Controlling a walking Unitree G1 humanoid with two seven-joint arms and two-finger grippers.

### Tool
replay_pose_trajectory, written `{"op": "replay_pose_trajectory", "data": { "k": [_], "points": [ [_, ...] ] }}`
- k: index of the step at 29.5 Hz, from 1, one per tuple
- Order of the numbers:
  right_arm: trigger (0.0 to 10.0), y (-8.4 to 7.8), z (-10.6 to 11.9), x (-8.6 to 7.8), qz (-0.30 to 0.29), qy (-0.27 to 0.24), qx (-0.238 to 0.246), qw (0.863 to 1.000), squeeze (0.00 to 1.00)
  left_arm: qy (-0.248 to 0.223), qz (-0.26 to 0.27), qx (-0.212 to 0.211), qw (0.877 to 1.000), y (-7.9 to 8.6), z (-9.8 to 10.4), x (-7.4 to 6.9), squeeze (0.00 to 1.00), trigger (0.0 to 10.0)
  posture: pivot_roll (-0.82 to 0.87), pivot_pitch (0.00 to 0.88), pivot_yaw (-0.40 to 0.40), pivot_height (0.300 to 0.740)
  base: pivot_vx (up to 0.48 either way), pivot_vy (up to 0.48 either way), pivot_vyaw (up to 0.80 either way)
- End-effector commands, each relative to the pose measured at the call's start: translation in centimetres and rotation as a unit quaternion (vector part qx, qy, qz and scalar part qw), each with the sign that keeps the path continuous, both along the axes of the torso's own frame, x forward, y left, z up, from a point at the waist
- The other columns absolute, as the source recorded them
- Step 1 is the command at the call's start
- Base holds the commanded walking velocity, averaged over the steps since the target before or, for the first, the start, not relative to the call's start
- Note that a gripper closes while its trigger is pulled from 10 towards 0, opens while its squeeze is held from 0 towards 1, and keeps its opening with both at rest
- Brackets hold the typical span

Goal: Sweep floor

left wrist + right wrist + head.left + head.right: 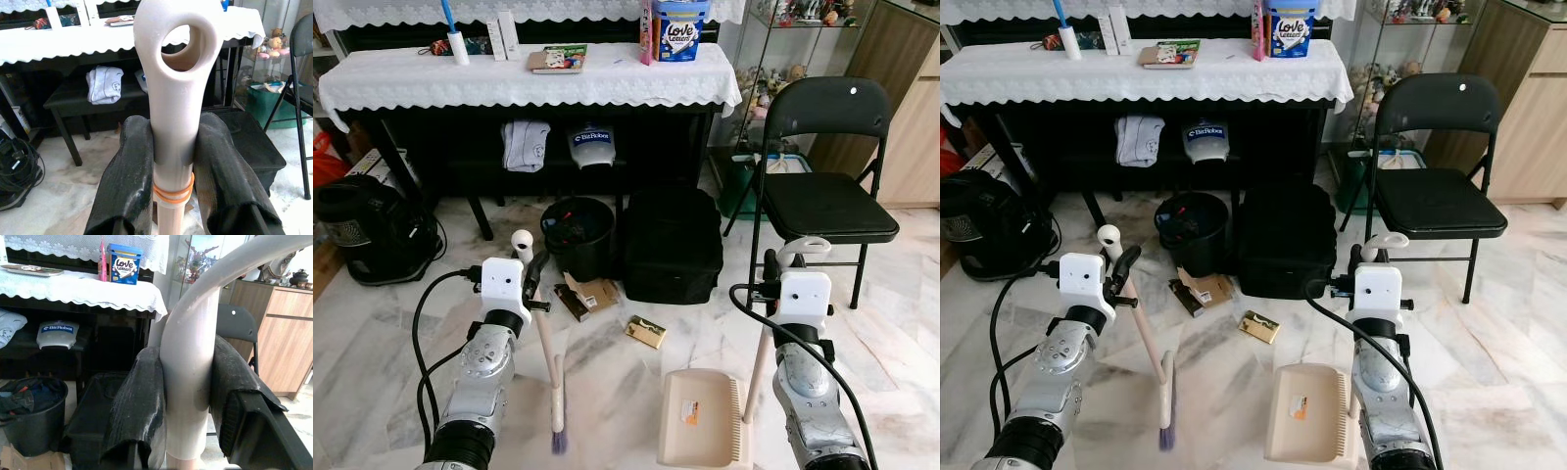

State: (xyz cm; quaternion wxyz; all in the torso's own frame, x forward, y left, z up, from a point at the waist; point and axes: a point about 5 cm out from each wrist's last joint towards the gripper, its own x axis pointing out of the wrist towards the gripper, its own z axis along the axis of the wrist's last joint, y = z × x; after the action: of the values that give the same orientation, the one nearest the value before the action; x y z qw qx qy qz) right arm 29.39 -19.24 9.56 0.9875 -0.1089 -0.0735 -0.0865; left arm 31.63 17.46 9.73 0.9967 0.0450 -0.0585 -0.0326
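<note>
Marble floor with scraps: left pincer clamped the broom, right pincer the dustpan — sweeping toward it likely came next.

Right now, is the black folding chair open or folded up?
Open. The black folding chair stands on its legs on the floor, with its seat flat and its backrest upright, beside the cloth-covered table.

marble floor has a lot sitting on it: black bin mid-frame, black bag just right of it, folding chair at right, black appliance at left, cardboard scraps and a small gold packet in the middle, beige dustpan and broom head at the bottom
</note>
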Motion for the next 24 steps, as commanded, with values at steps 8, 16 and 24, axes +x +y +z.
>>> {"op": "replay_pose_trajectory", "data": {
  "k": [8, 16, 24],
  "points": [
    [10.0, 0.24, 1.19, 0.39, 0.009, -0.028, -0.008, 1.0, 0.0, -0.017, -0.002, 0.003, 1.0, -0.19, 0.74, 0.22, 0.0, 10.0, -0.08, 0.0, 0.027, 0.74, 0.257, 0.0, 0.0],
    [10.0, 0.05, 0.89, 0.43, 0.001, -0.018, 0.002, 1.0, 0.0, -0.017, -0.003, 0.003, 1.0, -0.18, 0.72, 0.24, 0.0, 10.0, -0.08, 0.0, 0.03, 0.74, 0.279, 0.0, -0.3],
    [10.0, 0.11, 1.05, 0.36, 0.003, -0.025, -0.004, 1.0, 0.0, -0.017, -0.005, 0.004, 1.0, -0.22, 0.75, 0.31, 0.0, 10.0, -0.08, 0.0, 0.031, 0.74, 0.281, 0.0, -0.1]
  ]
}}
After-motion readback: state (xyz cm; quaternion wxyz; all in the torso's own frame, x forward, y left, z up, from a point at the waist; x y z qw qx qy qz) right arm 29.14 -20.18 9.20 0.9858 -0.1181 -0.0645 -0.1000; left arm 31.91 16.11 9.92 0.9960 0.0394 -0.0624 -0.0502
